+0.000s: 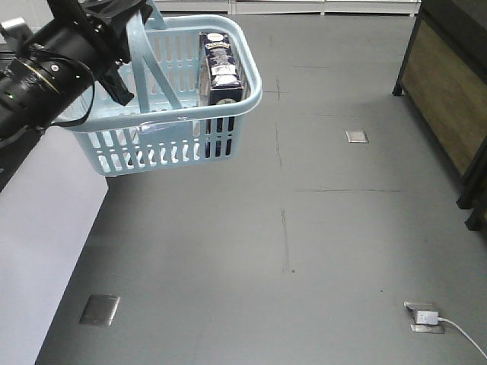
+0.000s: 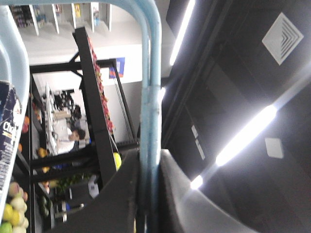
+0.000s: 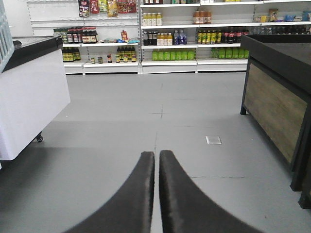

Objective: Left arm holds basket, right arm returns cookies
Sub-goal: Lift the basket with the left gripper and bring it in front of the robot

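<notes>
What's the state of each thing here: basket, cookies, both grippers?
basket: lifted off the floor, hanging by one handle from the left gripper.
cookies: upright inside the basket, at its right end.
left gripper: fingers shut on the basket handle.
right gripper: fingers shut, holding nothing, pointing out over the floor.
floor socket: white cable plugged in, it seems.
</notes>
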You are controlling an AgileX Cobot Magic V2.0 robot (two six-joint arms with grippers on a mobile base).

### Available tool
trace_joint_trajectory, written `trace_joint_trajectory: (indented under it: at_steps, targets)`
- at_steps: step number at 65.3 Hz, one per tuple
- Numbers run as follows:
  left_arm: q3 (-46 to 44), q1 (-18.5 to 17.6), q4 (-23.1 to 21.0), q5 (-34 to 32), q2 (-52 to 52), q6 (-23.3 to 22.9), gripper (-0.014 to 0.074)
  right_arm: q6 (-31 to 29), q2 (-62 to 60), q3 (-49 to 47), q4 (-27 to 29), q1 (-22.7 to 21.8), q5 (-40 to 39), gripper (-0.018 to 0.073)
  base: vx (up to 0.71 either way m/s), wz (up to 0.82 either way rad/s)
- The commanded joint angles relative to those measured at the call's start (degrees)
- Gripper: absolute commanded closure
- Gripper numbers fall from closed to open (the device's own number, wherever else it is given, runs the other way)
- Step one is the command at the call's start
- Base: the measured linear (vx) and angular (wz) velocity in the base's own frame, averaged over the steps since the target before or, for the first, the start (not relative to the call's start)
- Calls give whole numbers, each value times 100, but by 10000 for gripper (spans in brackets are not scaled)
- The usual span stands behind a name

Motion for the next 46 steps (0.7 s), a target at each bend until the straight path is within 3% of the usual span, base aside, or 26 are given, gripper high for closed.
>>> trace_joint_trajectory:
  at_steps: [1, 22, 31, 46]
  targets:
    - [-248, -232, -242, -786, -309, -24, 601, -54, -51, 101, -16, -28, -433, 566, 0, 0]
    - [40, -783, -414, -1133, -309, -278, 599, -54, -51, 101, -16, -28, -433, 566, 0, 0]
    - [324, -1002, -743, -1394, -322, -105, 599, -54, -51, 101, -16, -28, -433, 566, 0, 0]
    - [858, -1173, -887, -1467, -629, 185, 599, -54, -51, 101, -16, -28, -433, 566, 0, 0]
